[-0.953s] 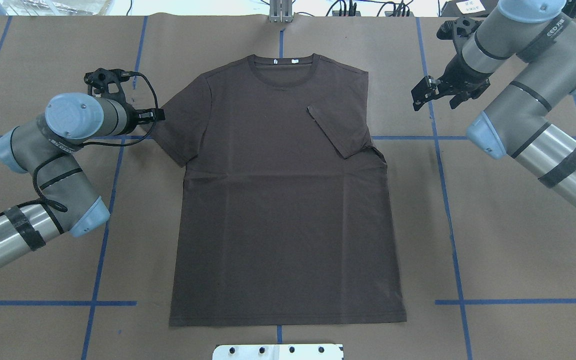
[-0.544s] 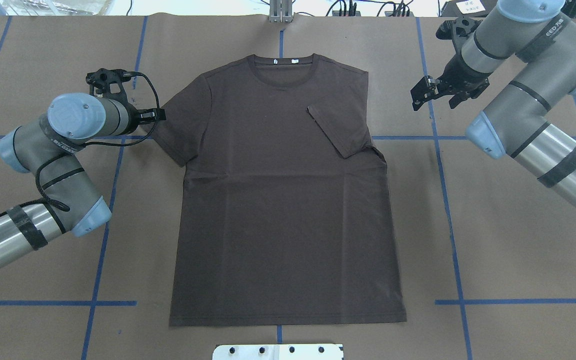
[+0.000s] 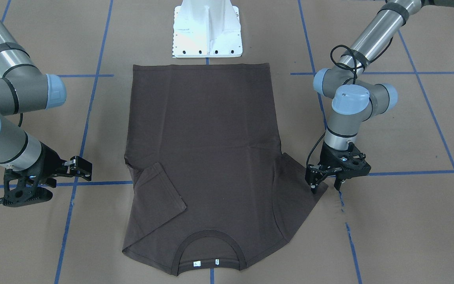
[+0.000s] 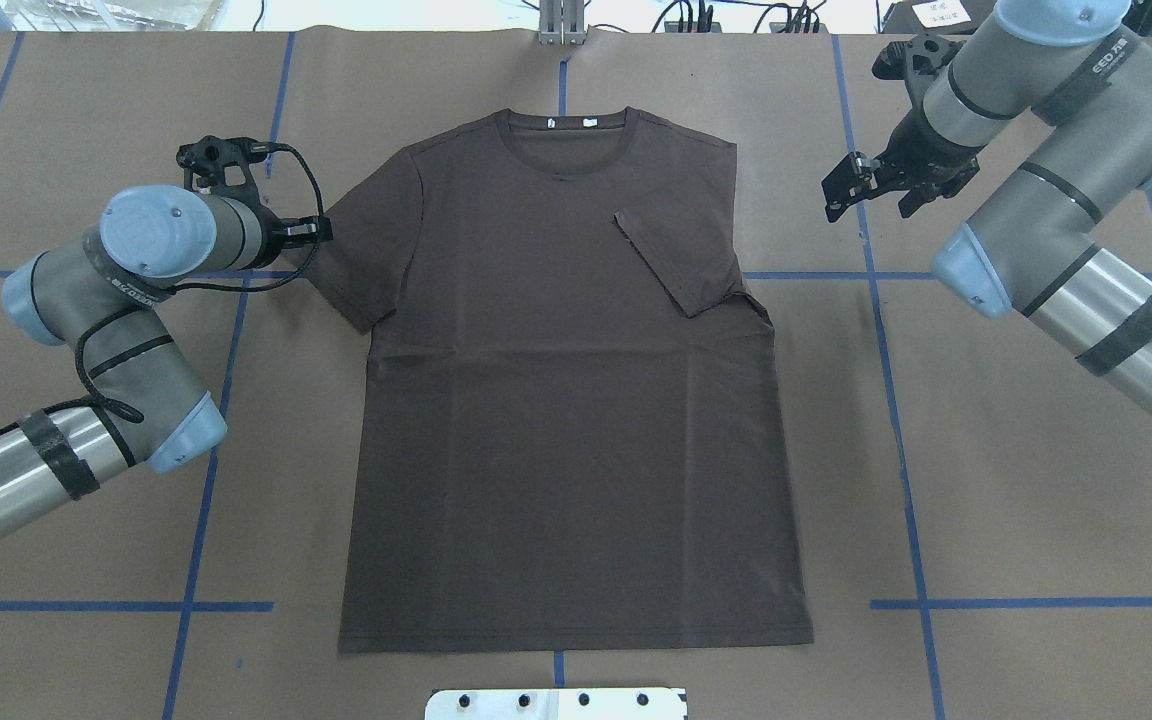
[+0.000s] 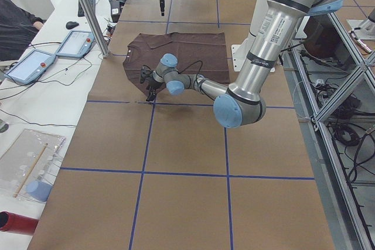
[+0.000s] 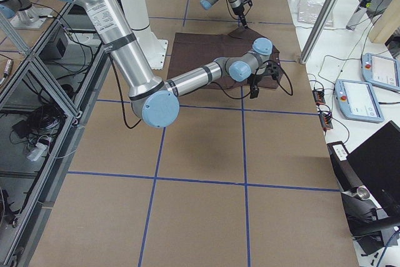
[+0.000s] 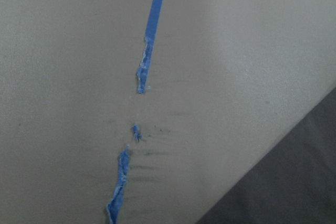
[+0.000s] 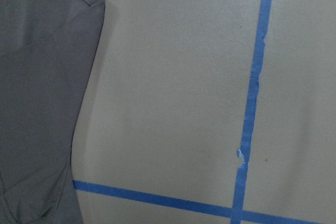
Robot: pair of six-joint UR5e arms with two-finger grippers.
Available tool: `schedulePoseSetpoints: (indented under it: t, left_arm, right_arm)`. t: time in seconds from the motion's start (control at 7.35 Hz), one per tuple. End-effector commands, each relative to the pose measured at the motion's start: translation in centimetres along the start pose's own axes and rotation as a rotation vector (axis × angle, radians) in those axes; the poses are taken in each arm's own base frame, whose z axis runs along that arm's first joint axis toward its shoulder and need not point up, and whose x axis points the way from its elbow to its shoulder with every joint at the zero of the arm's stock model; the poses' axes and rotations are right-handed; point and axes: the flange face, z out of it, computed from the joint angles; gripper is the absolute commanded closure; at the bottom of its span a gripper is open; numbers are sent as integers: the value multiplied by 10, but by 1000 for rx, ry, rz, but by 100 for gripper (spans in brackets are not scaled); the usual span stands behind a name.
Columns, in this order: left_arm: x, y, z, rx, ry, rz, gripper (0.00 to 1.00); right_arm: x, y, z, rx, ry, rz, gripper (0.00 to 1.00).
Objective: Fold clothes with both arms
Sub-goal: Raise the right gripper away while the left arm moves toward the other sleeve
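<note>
Lying flat on the tabletop (image 4: 986, 500), the T-shirt (image 4: 566, 400) has one sleeve folded inward. The left arm (image 4: 136, 235) holds its jaws released at the other sleeve's edge; the right arm (image 4: 1036, 110) holds its jaws released, well apart from it.

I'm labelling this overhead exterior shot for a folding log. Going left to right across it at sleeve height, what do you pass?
Left arm → left end effector → flat sleeve of the T-shirt → folded-in sleeve → right end effector → right arm.
</note>
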Motion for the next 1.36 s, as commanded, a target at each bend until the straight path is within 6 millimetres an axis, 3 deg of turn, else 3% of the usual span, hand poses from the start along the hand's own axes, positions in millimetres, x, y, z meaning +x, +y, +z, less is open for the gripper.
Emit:
schedulePoseSetpoints:
  t: [0.0, 0.68, 0.82, 1.09, 1.22]
  left_arm:
    - [1, 0, -1, -1, 2, 1, 45]
    - [5, 3, -5, -11, 8, 5, 83]
    - [6, 2, -8, -10, 11, 5, 100]
    - [16, 0, -22, -7, 22, 7, 100]
    - [30, -1, -36, -24, -9, 14, 100]
  right_arm:
    - [1, 0, -1, 1, 0, 1, 0]
    - [1, 0, -1, 1, 0, 3, 0]
    - [2, 0, 0, 0, 1, 4, 0]
    - [2, 0, -1, 1, 1, 5, 0]
    - [2, 0, 0, 0, 1, 5, 0]
